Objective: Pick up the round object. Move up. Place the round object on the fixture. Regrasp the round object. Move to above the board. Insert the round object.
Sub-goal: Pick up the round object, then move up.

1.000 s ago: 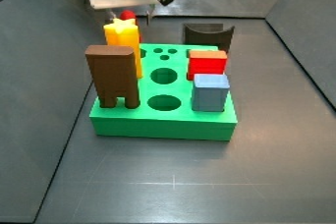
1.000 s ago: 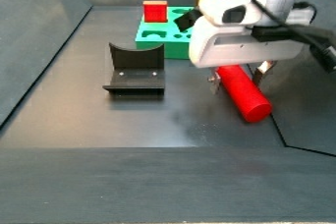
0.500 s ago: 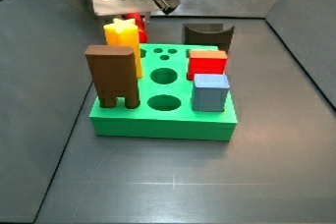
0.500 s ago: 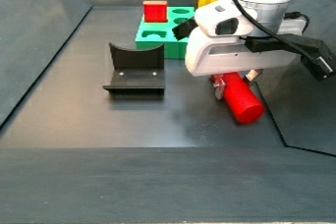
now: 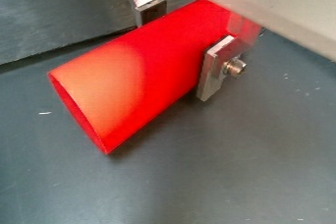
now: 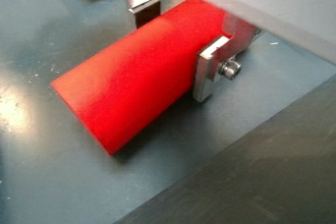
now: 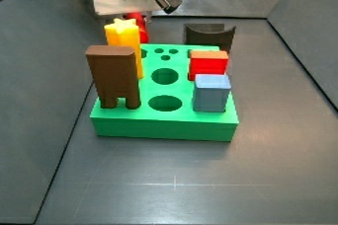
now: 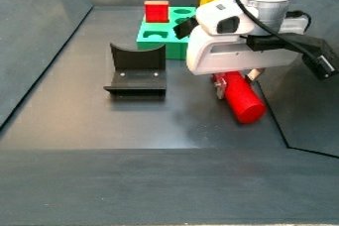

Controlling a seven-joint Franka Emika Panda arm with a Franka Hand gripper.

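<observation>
Gripper [image 6: 178,33], lowered over the round object [image 6: 138,81] since a second ago and closed within the last half second: in both wrist views you see one silver finger [image 5: 221,67] on each flank of the red peg, apparently touching, though whether the grip is firm cannot be told. The peg lies flat on the dark floor [image 8: 159,121], near its right edge in a side view. To its left stands the fixture [image 8: 135,69], well apart; the board [image 8: 169,30] lies at the far edge. You are likely at the pick-up grasp; lifting remains.
</observation>
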